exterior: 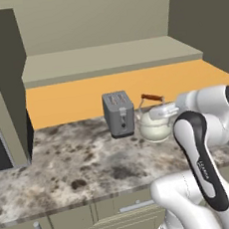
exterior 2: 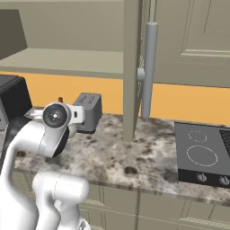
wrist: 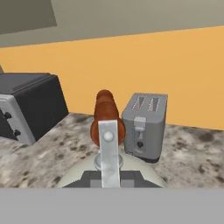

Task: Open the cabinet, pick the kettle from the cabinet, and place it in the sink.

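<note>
Kettle (exterior: 155, 126), cream-white and round, sits on the speckled bench (exterior: 77, 165) just right of the grey toaster (exterior: 119, 114) in the left base view, its reddish-brown handle piece (wrist: 105, 114) arching over the top. The claw (exterior: 162, 112) hangs right above the kettle with its jaws drawn nearly together; whether they pinch the handle cannot be told. In the hand view a black box-shaped appliance (wrist: 30, 105) stands on the bench to the left. An open cabinet door (exterior 2: 134, 67) with a grey bar handle (exterior 2: 149, 69) stands edge-on in the right base view, with a cooktop (exterior 2: 202, 155) to its right.
</note>
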Motion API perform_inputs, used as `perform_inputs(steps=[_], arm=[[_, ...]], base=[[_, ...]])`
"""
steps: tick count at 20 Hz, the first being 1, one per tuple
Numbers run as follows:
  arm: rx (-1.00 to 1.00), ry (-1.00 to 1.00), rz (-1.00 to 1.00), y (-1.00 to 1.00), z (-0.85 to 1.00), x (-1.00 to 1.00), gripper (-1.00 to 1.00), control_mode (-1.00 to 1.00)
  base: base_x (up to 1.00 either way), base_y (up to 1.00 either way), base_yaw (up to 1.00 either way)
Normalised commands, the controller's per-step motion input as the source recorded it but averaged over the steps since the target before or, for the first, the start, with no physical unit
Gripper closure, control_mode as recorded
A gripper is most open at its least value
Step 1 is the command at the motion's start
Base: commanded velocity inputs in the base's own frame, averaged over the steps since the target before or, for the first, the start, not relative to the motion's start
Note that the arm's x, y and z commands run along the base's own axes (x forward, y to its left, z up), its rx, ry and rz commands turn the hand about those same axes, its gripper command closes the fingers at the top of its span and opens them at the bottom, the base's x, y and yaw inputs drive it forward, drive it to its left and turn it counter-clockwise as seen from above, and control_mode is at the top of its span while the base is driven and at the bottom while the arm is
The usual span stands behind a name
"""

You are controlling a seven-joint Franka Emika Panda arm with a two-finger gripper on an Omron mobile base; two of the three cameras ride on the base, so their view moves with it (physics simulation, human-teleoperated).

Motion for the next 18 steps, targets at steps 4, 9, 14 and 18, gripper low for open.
perform_inputs(steps=[4,9,14,18], arm=[[0.0,-0.07,0.0,0.17,-0.29,0.1,1.0,-1.0],[0.0,-0.02,-0.02,0.15,-0.27,0.1,1.0,-1.0],[0.0,-0.03,0.0,0.08,-0.23,0.05,1.0,-1.0],[0.0,-0.02,0.0,0.04,-0.18,0.02,1.0,-1.0]], base=[[0.0,0.0,0.0],[0.0,0.0,0.0],[0.0,0.0,0.0],[0.0,0.0,0.0]])
